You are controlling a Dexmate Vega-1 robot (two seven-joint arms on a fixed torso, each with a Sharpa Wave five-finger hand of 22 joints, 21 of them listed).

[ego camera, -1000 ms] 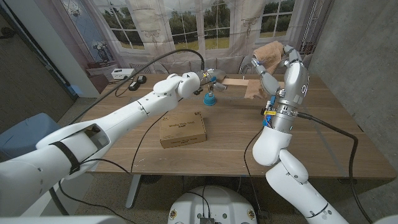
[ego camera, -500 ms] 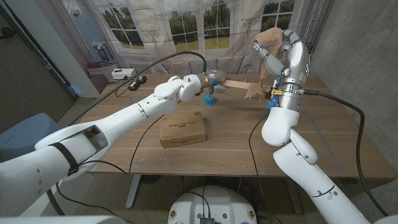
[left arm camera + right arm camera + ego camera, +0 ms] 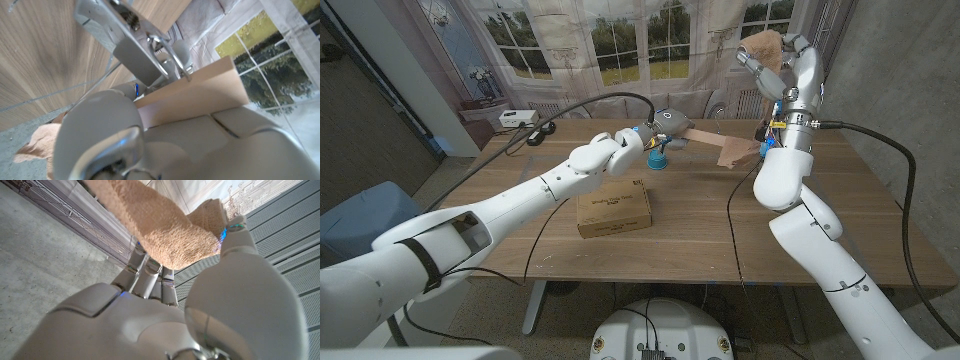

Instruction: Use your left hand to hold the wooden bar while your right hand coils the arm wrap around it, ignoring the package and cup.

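Presently, the left hand point(image 3: 665, 124) is seen clenched around one end of the wooden bar point(image 3: 705, 136), which is held off the table and extends toward the robot's right. In the left wrist view the bar point(image 3: 200, 95) is seen passing between the fingers point(image 3: 135, 50) and the palm. The right hand point(image 3: 778, 60) is raised high over the far right part of the table, and the tan arm wrap point(image 3: 760, 50) is gripped in it; in the right wrist view the fuzzy fabric point(image 3: 155, 230) is seen lying across the fingers point(image 3: 145, 275). A further tan fold point(image 3: 737, 150) is observed hanging at the bar's far end, below the raised hand. A blue cup point(image 3: 658, 160) is noted on the wooden table point(image 3: 820, 230) just below the left hand. A brown cardboard package point(image 3: 614, 207) is recorded lying nearer the robot, well apart from the bar.
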